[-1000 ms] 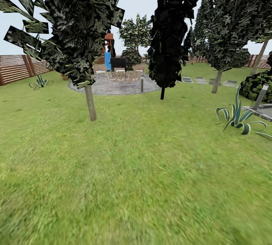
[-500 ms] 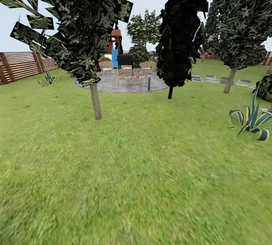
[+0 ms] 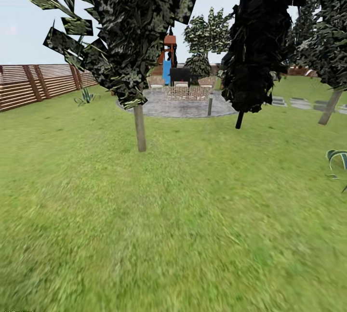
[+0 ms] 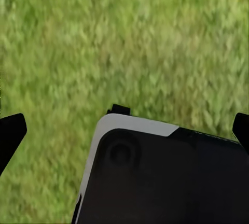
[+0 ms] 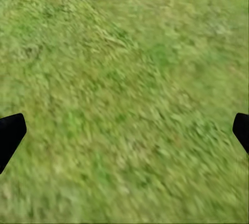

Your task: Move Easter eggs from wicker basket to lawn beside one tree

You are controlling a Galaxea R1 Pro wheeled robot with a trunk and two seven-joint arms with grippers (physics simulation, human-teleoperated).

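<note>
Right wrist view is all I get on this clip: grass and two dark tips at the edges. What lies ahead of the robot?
Observer: In the head view, a tree with a pale trunk stands on the lawn, ahead and left of centre.
Operator: Anything beyond it?
Observer: A round grey paved patio with wicker chairs, and a brown slat fence along the left side.
Operator: And the other arm?
Observer: The left wrist view looks down on grass too, with a black, white-edged part of the robot below it; its jaws are wide apart, holding nothing.
</note>
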